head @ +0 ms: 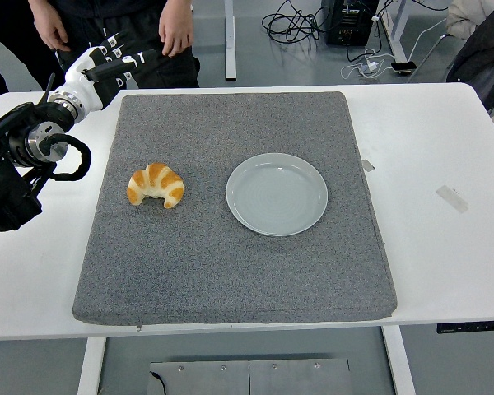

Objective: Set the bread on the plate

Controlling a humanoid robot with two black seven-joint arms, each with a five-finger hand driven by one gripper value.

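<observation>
Your left hand (107,62) sits high at the far left corner of the grey mat (230,271), its white-and-black fingers (140,58) stretched out loosely and holding nothing. It hovers over the mat's back edge, well apart from the bread and further from you than it. Your right arm does not show at all.

You have the croissant (156,184) lying on the mat's left half, its curved back toward the far side and its two tips pointing toward you. It rests flat and nothing touches it. Just to its right, near the mat's middle, you see the pale plate (277,194), with nothing on it and a strip of bare mat between it and the bread.

By the look of things, you are at the very start: no grasp made, no lift, nothing delivered. You have the whole job left, which I judge to be bringing the hand toward you and down onto the croissant, closing on it, carrying it right across the gap, and setting it inside the plate's rim.

A person (115,20) stands behind the table's far edge, close to your hand, so mind that side.
</observation>
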